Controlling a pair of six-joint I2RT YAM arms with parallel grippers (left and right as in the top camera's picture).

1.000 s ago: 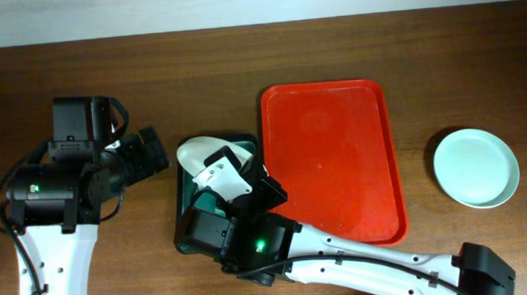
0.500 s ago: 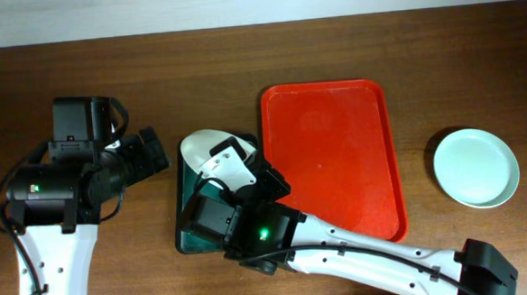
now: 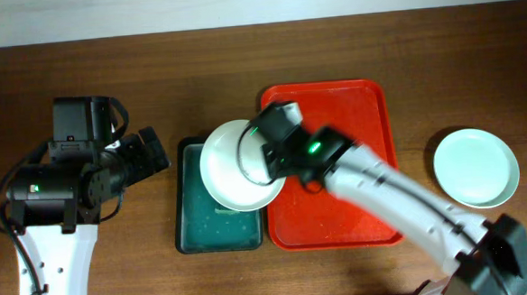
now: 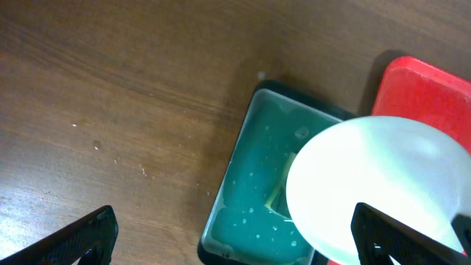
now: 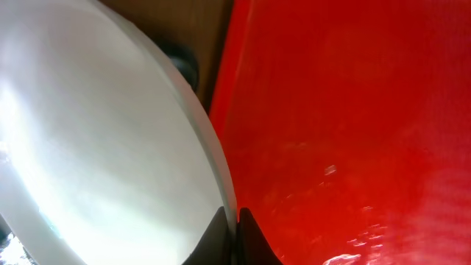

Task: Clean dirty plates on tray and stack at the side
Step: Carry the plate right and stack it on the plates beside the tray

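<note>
- My right gripper (image 3: pixel 266 155) (image 5: pixel 235 227) is clamped on the rim of a white plate (image 3: pixel 233 167) (image 4: pixel 368 177) (image 5: pixel 96 147). The wrist view shows the two dark fingertips pinching the edge with no gap.
- The plate hangs in the air. From overhead it covers the right part of the dark green basin (image 3: pixel 204 218) (image 4: pixel 254 184) and overlaps the left rim of the red tray (image 3: pixel 334 117) (image 4: pixel 419 85) (image 5: pixel 353 110).
- In my right wrist view the plate's face is glossy white, with a faint teal trace near its lower left edge.
- The tray lies on the wooden table (image 3: pixel 196 61), just to the right of the basin. Its wet-looking red floor shows a few bright glints.
- A second plate (image 3: pixel 476 167), pale mint, sits on the table well to the right of the tray, apart from its rim.
- The basin holds teal water speckled with small bubbles. A pale yellowish edge shows under the plate's shadow, and I cannot tell what it is.
- My left gripper (image 3: pixel 151 153) (image 4: pixel 234 221) is spread wide and grasps nothing. It hovers left of the basin, aimed at it.
- I can read no lettering on either arm. The only marks I can make out are small green lights (image 3: pixel 315 147) on both arms.
</note>
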